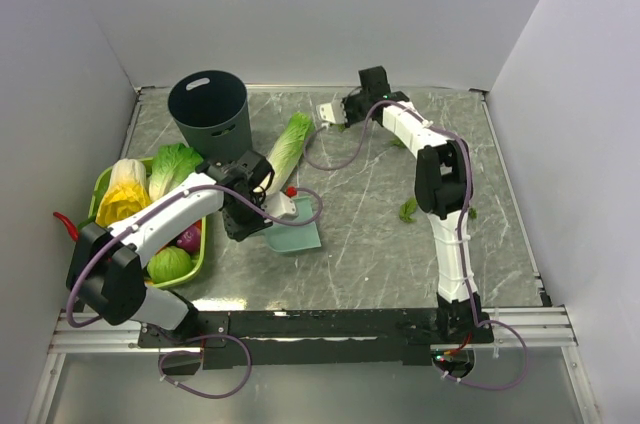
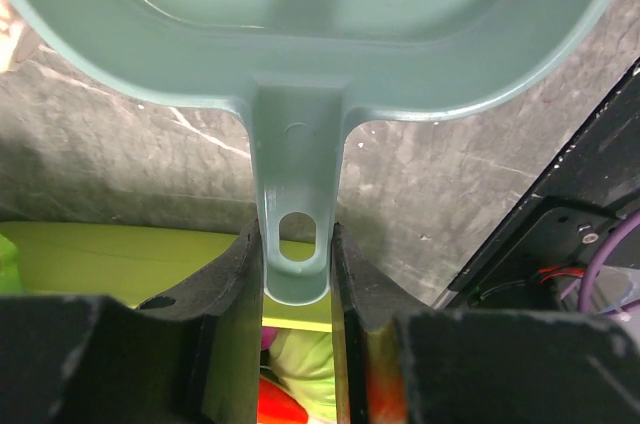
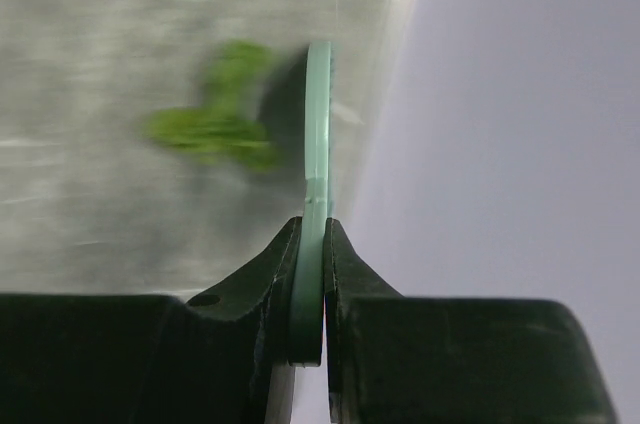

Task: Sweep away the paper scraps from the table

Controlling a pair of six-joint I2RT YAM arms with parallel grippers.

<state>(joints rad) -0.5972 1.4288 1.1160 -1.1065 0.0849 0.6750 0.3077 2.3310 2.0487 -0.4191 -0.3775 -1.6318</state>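
Several paper scraps (image 1: 408, 209) lie on the tabletop (image 1: 360, 254) well to the right of the dustpan (image 1: 296, 236), one far beyond it beside the brush (image 3: 318, 114). Now the left pincer (image 2: 296, 236) clamps the dustpan handle; the right pincer (image 3: 312, 232) grips the brush. Danger: that far scrap sits near the rim, so a hard flick could scatter it off the edge or miss the distant pan entirely.

The counter (image 1: 360, 254) is open through its near middle, between the teal dustpan (image 1: 297, 236) and the right arm (image 1: 440, 179). The far left is crowded by a dark bin (image 1: 208, 109), a long cabbage (image 1: 288, 149) beside it, and the lime tray (image 1: 204, 249) along the left edge. The hand brush (image 1: 328, 112) sits near the back wall (image 1: 320, 14).
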